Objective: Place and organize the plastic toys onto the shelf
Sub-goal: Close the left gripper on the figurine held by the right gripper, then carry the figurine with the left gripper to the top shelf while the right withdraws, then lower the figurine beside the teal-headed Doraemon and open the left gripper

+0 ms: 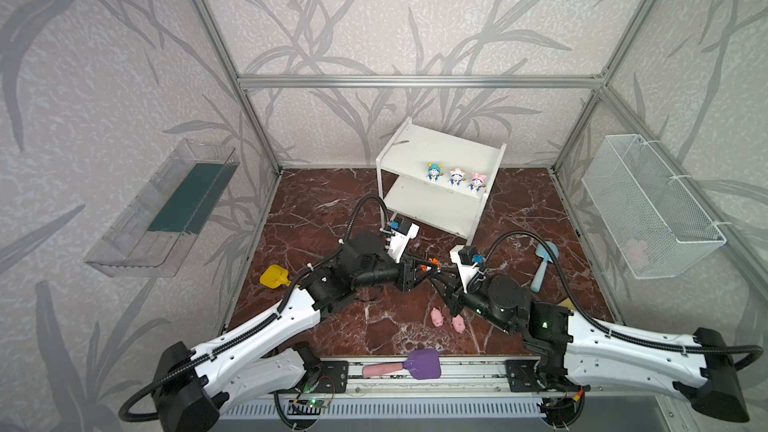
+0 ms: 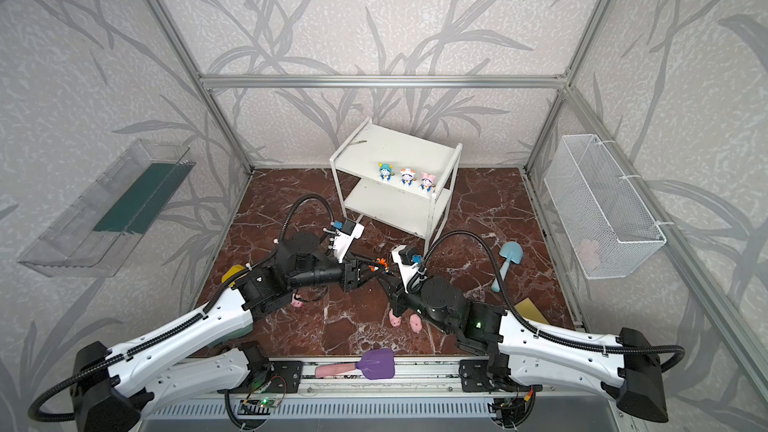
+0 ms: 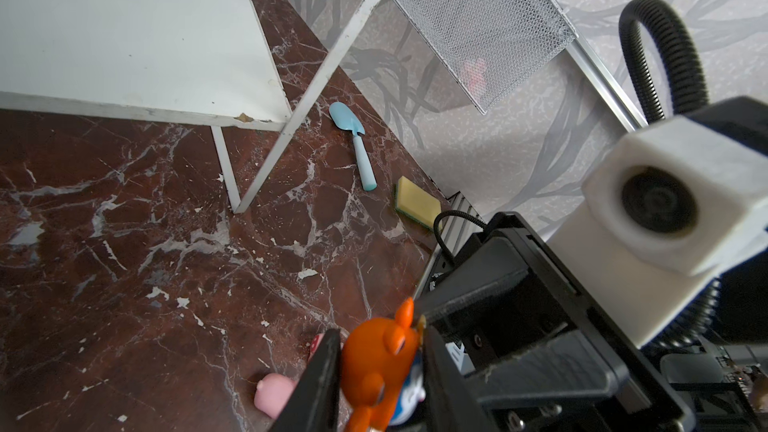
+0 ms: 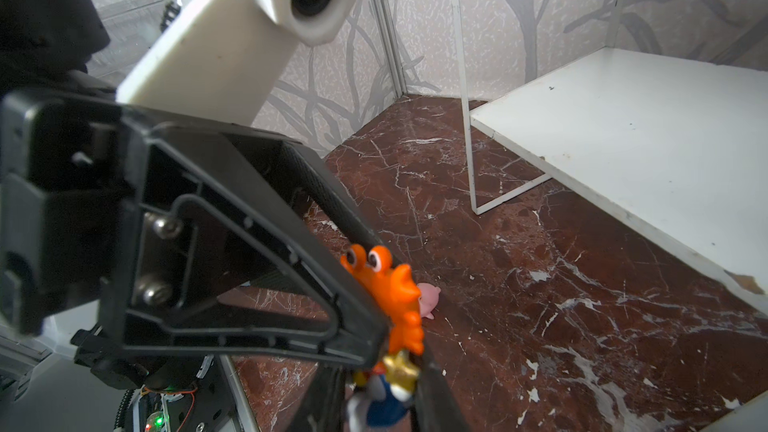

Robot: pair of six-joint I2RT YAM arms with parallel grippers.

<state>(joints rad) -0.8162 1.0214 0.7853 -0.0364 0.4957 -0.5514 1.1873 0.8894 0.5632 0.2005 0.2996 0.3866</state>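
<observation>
- Left end effector [image 3: 380,336] sits nearest in the left wrist view, clenched on the orange-hatted figurine [image 3: 374,367], whose hat pokes out past the fingertips.
- Just beneath this end effector a pink pig [image 3: 274,392] lies on the counter [image 3: 124,243]. Well beyond the fingertips are the shelf [image 3: 124,35], a blue shovel [image 3: 353,139] and a yellow sponge [image 3: 415,201].
- In the right wrist view the right end effector [image 4: 382,384] is clenched on the same figurine's blue-white body. The left end effector's fingers [image 4: 345,309] pinch its orange hat, so both hold the toy at once.
- A pig [image 4: 428,299] lies on the counter just past the hat, and the shelf's lower board stands farther out beyond the right fingertips.
- In both top views the two end effectors meet tip to tip above the counter, near the shelf's front leg, with the figurine [image 1: 432,263] [image 2: 380,261] between them.
- Two pigs [image 1: 436,317] [image 1: 458,323] lie on the counter just behind the right end effector, beside its wrist. In a top view a third pig [image 2: 297,301] shows under the left arm, well behind the left end effector.
- Beyond both end effectors, three hatted figurines stand in a row at the front edge of the shelf's top board: teal [image 1: 434,171], white [image 1: 456,176] and pink [image 1: 477,180].
- A yellow shovel [image 1: 274,276] lies well behind the left end effector, and a purple shovel [image 1: 419,363] rests on the front rail behind both.
</observation>
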